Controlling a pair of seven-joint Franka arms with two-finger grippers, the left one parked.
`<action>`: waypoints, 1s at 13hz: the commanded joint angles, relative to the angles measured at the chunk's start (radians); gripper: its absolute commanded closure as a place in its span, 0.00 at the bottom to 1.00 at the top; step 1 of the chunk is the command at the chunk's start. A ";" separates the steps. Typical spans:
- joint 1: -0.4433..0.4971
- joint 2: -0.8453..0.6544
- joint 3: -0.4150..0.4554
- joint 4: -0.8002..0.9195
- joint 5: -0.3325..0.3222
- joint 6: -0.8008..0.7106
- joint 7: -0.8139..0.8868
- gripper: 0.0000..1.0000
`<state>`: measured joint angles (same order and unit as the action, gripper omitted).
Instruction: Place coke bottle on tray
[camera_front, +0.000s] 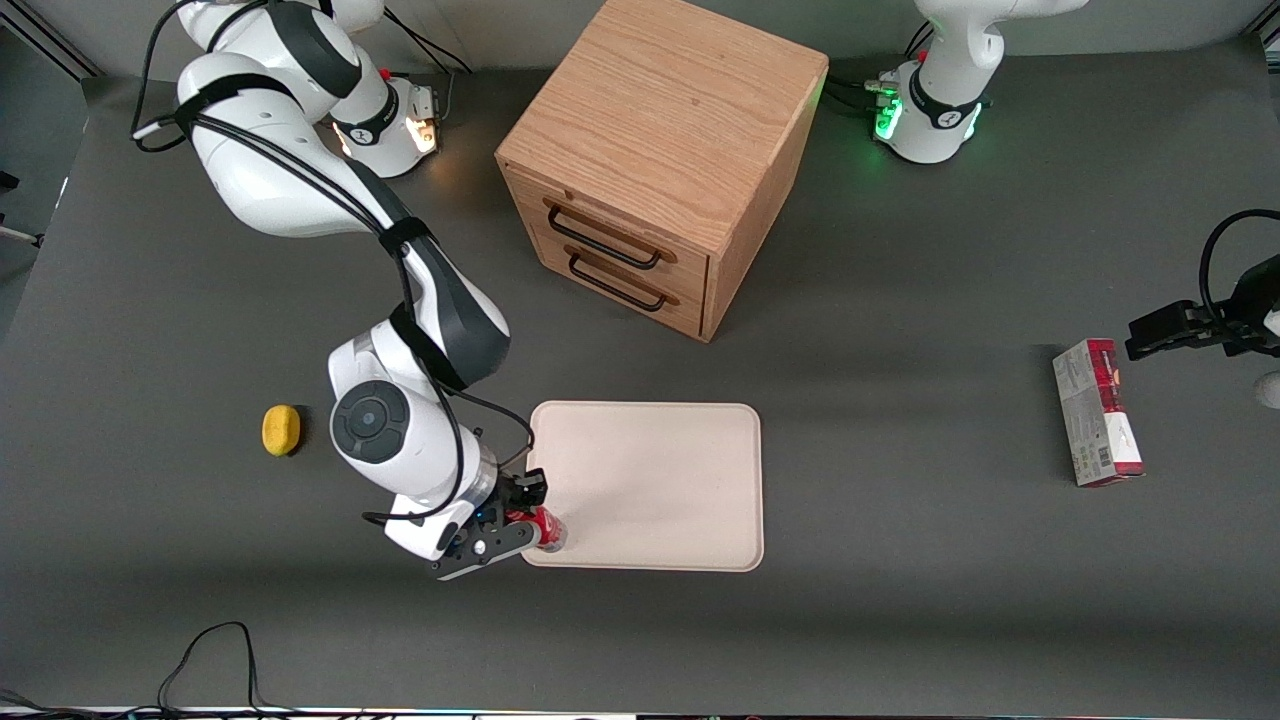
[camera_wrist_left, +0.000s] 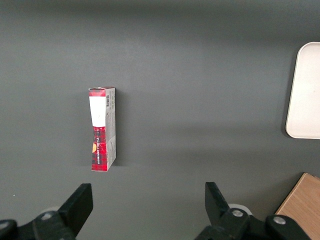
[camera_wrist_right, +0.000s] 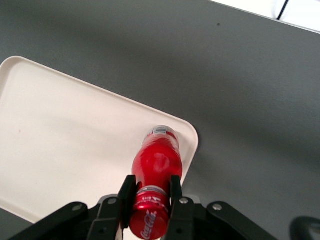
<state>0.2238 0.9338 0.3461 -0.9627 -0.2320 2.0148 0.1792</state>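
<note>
The coke bottle (camera_front: 548, 530) is a small red bottle with a red cap and a clear base. My right gripper (camera_front: 528, 514) is shut on it near its cap and holds it over the tray's near corner at the working arm's end. In the right wrist view the fingers (camera_wrist_right: 126, 192) clamp the bottle (camera_wrist_right: 156, 162) at its neck, and its base hangs above the tray's corner (camera_wrist_right: 187, 135). I cannot tell whether the base touches the tray. The cream tray (camera_front: 660, 470) lies flat in front of the wooden cabinet.
A wooden drawer cabinet (camera_front: 660, 150) stands farther from the front camera than the tray. A yellow object (camera_front: 281, 430) lies toward the working arm's end. A red-and-grey carton (camera_front: 1097, 412) lies toward the parked arm's end, also in the left wrist view (camera_wrist_left: 102, 128).
</note>
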 joint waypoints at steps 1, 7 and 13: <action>-0.001 -0.012 0.014 -0.019 -0.029 0.027 0.040 0.64; -0.009 -0.035 0.013 -0.054 -0.027 0.085 0.046 0.00; -0.046 -0.312 -0.094 -0.128 0.141 -0.195 0.051 0.00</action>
<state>0.1963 0.7811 0.3293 -0.9830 -0.1689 1.9113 0.2109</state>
